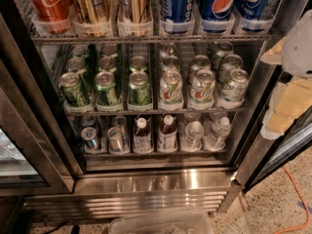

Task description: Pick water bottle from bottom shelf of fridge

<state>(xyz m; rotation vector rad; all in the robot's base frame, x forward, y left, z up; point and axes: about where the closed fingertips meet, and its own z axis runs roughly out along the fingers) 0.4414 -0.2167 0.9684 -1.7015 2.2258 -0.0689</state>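
Brown bottles point(167, 133) stand just left of the water bottle point(193, 135) on the bottom shelf point(156, 153). The gripper point(292, 101) hangs well right of them, and it's open and empty.

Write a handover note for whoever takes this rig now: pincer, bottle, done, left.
Pincer: at the right edge, outside the fridge, level with the middle shelf, clear of every bottle.
Water bottle: upright at the right end of the bottom shelf, a twin to its left.
Done: no grasp yet.
Left: reach in, grip the bottle, lift it out.
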